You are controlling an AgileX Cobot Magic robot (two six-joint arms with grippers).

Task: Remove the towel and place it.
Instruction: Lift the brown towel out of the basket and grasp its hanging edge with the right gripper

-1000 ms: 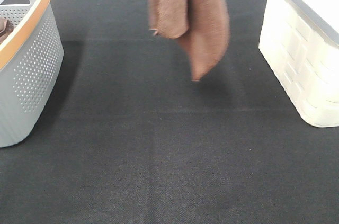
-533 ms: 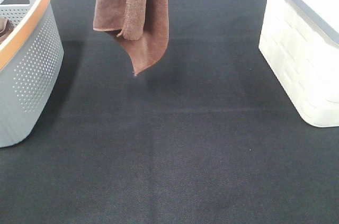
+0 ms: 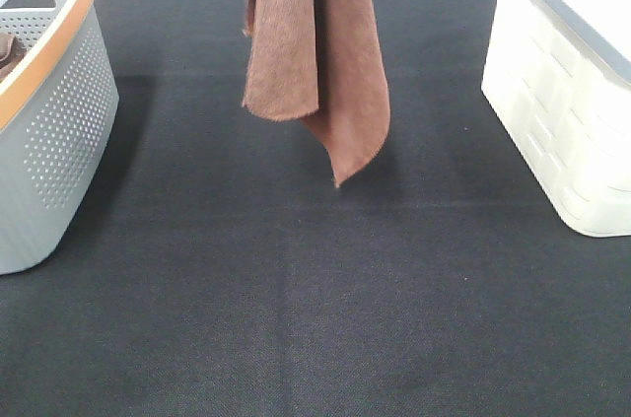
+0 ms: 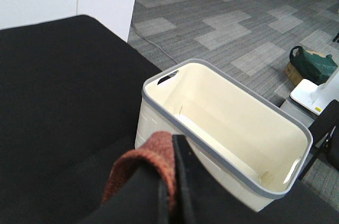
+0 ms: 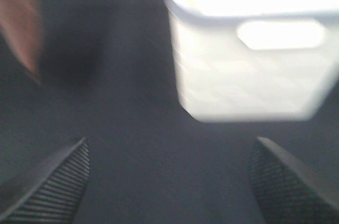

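Two containers frame the black tabletop (image 3: 296, 318), and the towel hangs between them. At the left edge of the high view stands the grey perforated basket (image 3: 59, 131) with its orange rim. Something brown lies inside it, too cut off to identify.

Right of it, well apart from both containers, the towel (image 3: 315, 52) dangles in the air. It is folded over itself, and its lowest corner points down, clear of the tabletop. It hangs this way because it is pinched at a single spot high up. The left wrist view shows the left gripper (image 4: 177, 155) with its jaws pressed together on a bunched fold of the cloth, so the rest drapes under its own weight. The height looks deliberate, so that the trailing corner does not drag.

At the right edge sits the cream basket (image 3: 562, 111) with a grey rim, and I judge it the likely place for the towel. The right gripper (image 5: 169, 187) is spread wide and holds nothing. Its blurred view looks across the tabletop toward the cream basket.

Open tabletop lies all around beneath the cloth. By my reckoning, the one edge to mind is the cream basket's near rim, which the hanging corner must clear on the way in.
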